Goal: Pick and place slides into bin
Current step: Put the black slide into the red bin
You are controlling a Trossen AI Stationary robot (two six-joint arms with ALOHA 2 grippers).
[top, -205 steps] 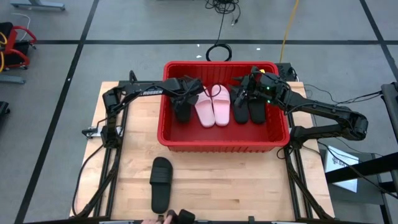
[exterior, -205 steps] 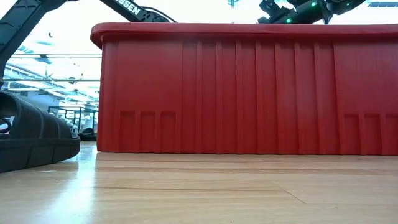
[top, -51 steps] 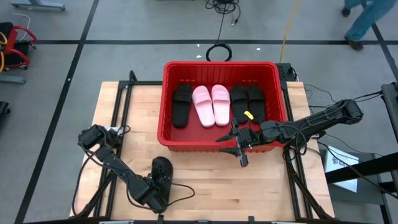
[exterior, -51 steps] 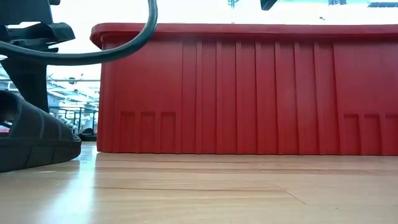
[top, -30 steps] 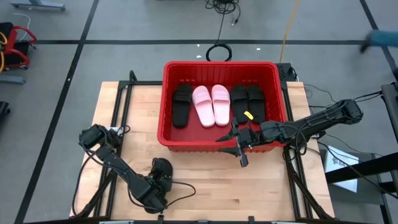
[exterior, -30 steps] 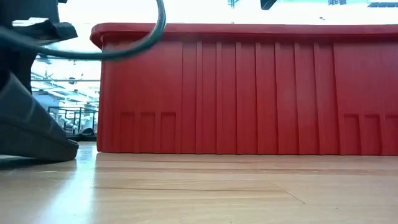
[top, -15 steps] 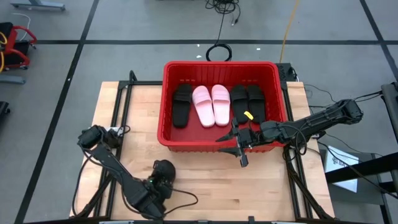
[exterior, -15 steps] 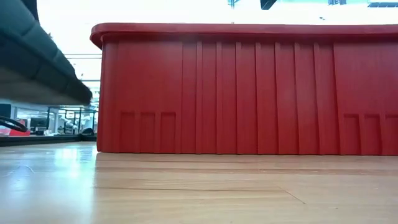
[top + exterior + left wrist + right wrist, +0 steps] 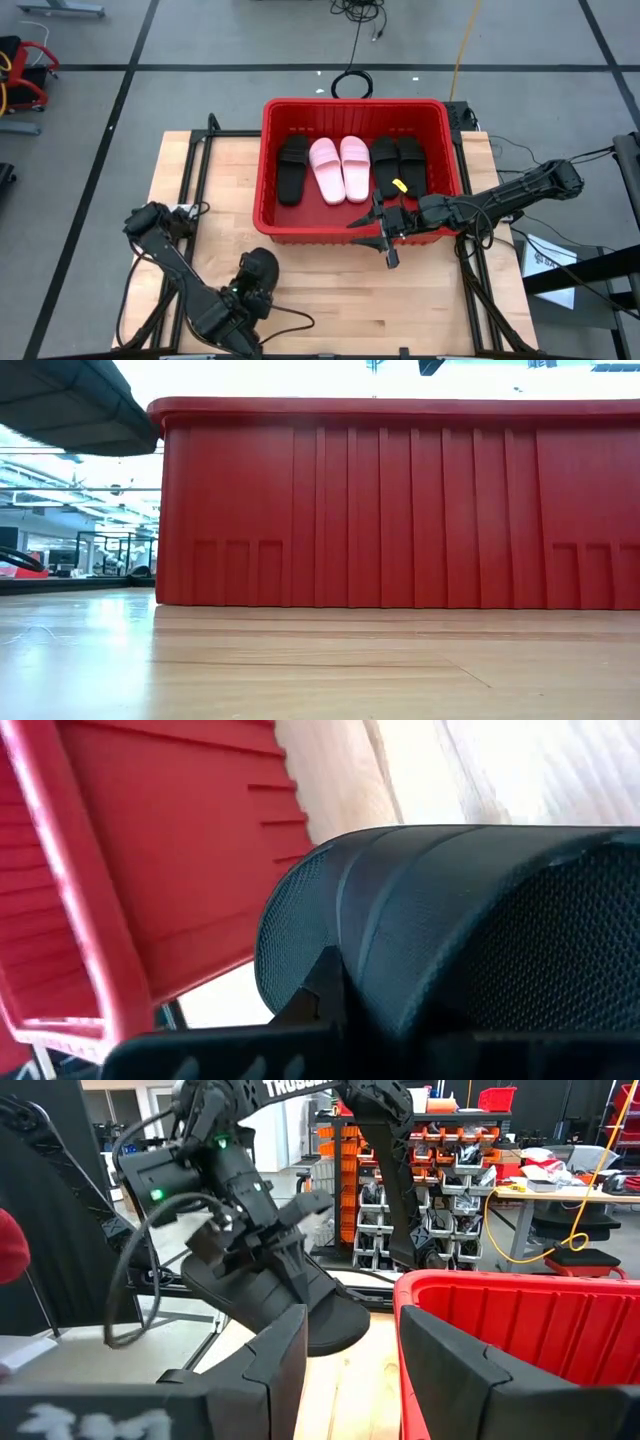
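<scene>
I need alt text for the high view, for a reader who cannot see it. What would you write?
The left gripper holds one black slide sandal above the wooden table, in front of the large red plastic bin. The bin holds three black slides and two pale pink slides. The right gripper waits open beside the bin's front wall.

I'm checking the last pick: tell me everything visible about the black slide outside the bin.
The black slide is a matte, rubbery-looking open-toe sandal with a wide, finely textured strap. The left gripper is shut on it, holding it in the air, tilted, above the wooden table near the front-left corner of the red bin. Its sole shows from below in the low view; nothing else touches it.
</scene>
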